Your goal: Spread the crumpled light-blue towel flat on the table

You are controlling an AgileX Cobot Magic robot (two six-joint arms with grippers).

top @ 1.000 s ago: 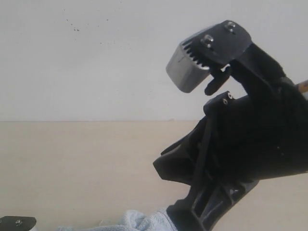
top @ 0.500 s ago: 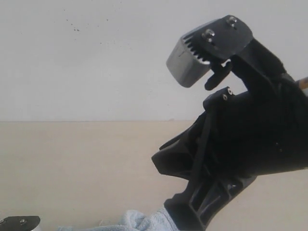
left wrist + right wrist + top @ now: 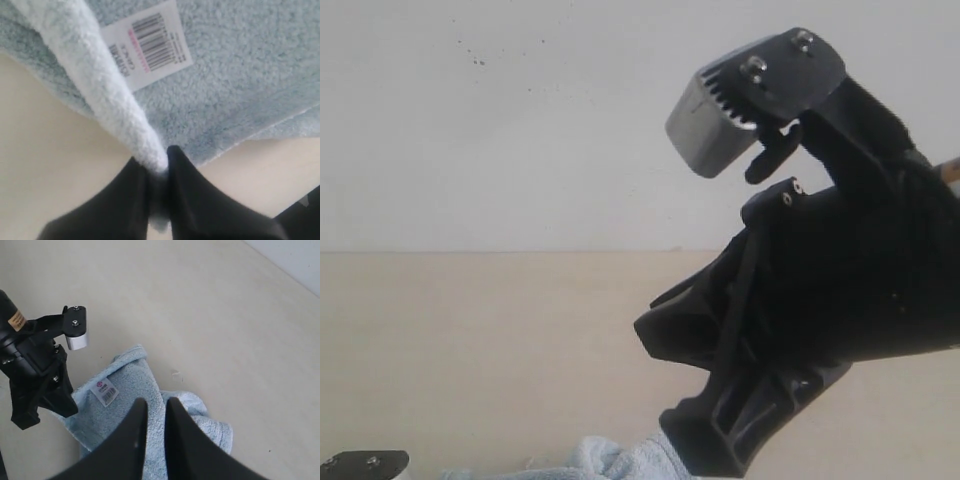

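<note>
Your left tool [image 3: 159, 162] has just clamped the towel [image 3: 240, 90]; you cannot tell if the right tool [image 3: 156, 402] grips; spreading can likely begin.

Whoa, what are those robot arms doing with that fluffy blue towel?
Two robot arms are working on a light-blue towel that lies crumpled on the table. The left gripper pinches a raised fold of it, near the white barcode label. The right gripper hangs over another part of the towel with its fingers close together; whether it grips any cloth can't be told. The towel is not spread flat yet.
</note>
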